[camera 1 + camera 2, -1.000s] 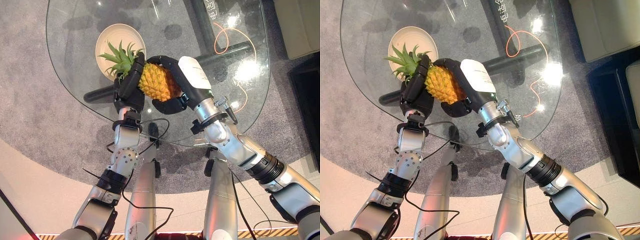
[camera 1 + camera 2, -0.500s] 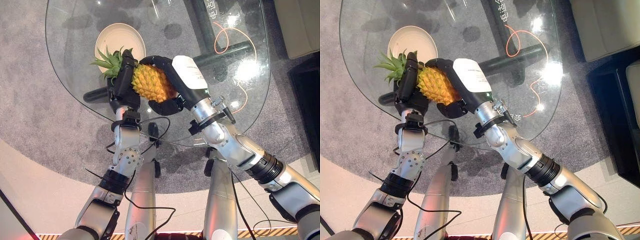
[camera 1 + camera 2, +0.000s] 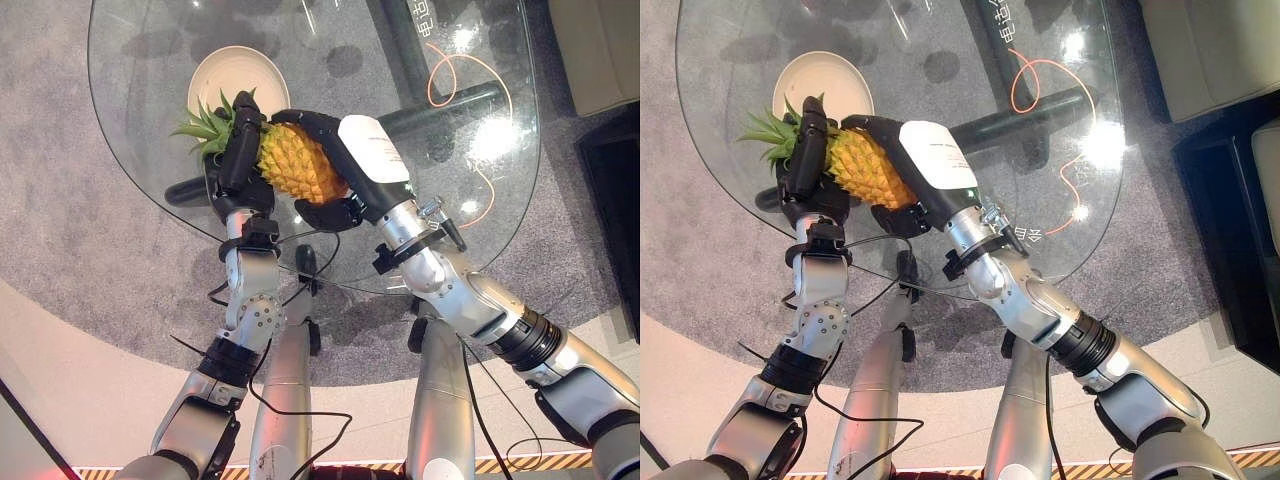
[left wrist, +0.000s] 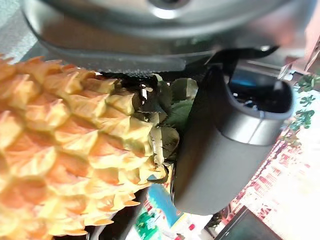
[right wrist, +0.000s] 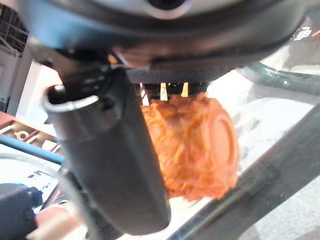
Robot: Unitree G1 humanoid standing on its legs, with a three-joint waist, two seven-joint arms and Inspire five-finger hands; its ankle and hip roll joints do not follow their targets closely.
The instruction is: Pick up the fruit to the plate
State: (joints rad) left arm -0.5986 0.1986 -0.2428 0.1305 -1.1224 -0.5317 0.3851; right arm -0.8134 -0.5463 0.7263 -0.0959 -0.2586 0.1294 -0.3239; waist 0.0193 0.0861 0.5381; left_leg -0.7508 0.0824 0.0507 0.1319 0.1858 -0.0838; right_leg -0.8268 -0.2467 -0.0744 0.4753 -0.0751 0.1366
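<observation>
You're looking at a pineapple (image 3: 300, 165) with golden-orange skin in a diamond scale pattern and a green leafy crown. The left hand (image 3: 237, 160) is black; the right hand (image 3: 340, 170) is black with a white back panel. The plate (image 3: 228, 78) is plain cream. The glass table (image 3: 480, 200) is clear, showing speckled grey carpet (image 3: 70, 220) beneath.
</observation>
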